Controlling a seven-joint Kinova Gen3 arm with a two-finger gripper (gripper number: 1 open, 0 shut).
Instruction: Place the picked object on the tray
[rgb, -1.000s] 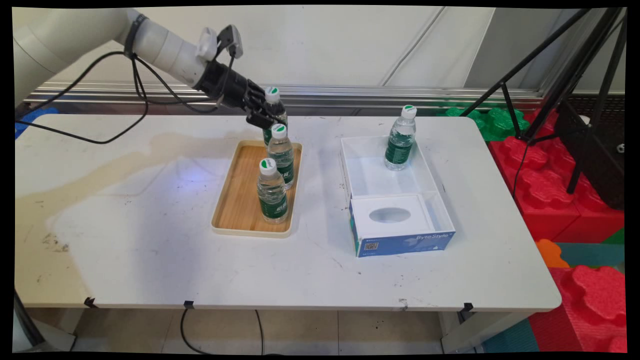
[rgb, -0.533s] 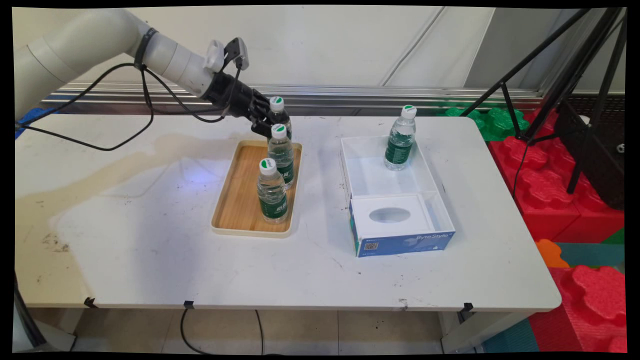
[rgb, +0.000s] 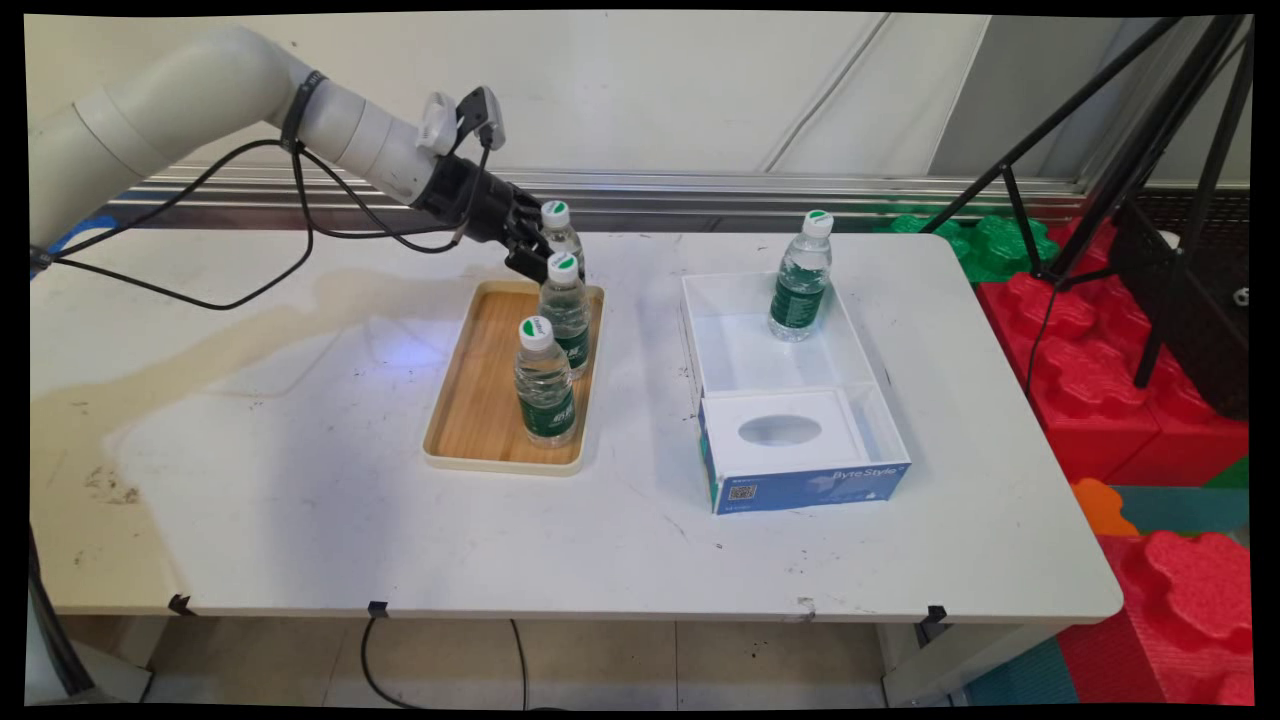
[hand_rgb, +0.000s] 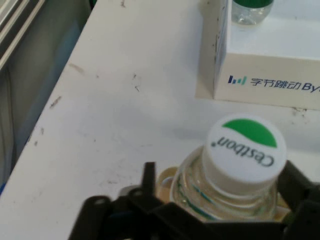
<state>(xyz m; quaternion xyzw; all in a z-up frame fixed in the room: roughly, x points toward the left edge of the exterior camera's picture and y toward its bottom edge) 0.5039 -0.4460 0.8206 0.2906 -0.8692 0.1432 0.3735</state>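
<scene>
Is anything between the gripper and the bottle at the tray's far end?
Nothing visible: the far bottle sits between the gripper's fingers. A second bottle stands close on its near side, on the tray.

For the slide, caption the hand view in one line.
Gripper open around a capped water bottle, with the white box beyond on the table.

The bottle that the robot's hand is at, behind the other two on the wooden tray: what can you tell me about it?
The bottle is a small clear plastic water bottle with a white cap bearing a green patch and the word Cestbon. It stands upright at the far end of the wooden tray. The black hand is open around it just below the cap. The middle bottle stands in front and hides its lower part.
</scene>
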